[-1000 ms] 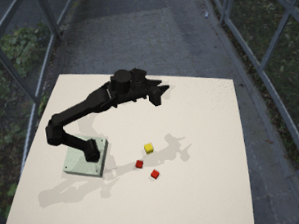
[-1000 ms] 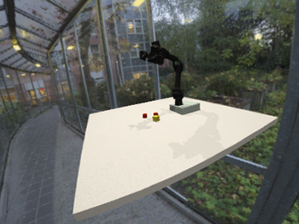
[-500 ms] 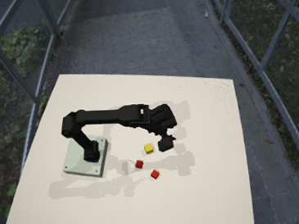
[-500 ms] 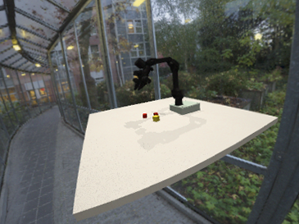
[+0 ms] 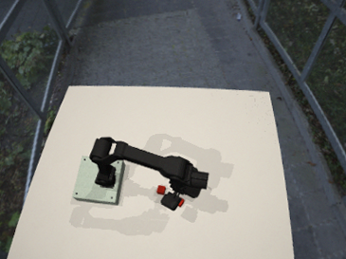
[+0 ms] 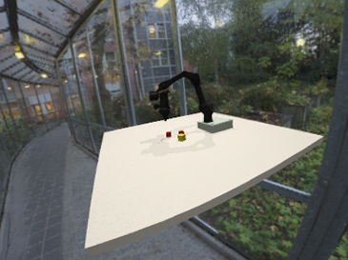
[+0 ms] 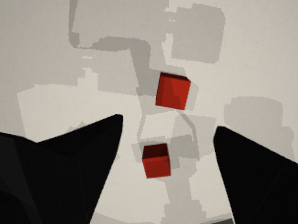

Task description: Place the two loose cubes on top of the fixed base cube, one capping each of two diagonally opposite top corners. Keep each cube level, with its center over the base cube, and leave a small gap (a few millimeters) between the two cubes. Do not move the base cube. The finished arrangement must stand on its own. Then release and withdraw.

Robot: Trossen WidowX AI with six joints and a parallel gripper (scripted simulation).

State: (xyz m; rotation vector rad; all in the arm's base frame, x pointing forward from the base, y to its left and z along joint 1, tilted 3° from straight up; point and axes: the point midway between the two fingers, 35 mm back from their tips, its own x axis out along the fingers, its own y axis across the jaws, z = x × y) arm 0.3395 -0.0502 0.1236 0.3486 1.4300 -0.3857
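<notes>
One red cube [image 5: 161, 189] [image 6: 181, 132] [image 7: 156, 161] lies on the table on the side nearer the arm's base, partly behind the yellow cube in the exterior view. The other red cube [image 5: 181, 202] [image 6: 168, 134] [image 7: 172, 91] lies farther out, partly covered by the gripper in the top view. The yellow cube [image 6: 181, 137] stands on the table close to the nearer red cube. It is hidden in the top view and does not show in the wrist view. My gripper [image 6: 166, 118] [image 7: 169, 128] is open and empty, pointing down above the red cubes.
The arm's pale green base block [image 5: 94, 185] [image 6: 220, 127] stands on the cream table [image 5: 248, 147] [image 6: 146, 192]. The arm reaches from it over the cubes. Arm shadows fall around the cubes.
</notes>
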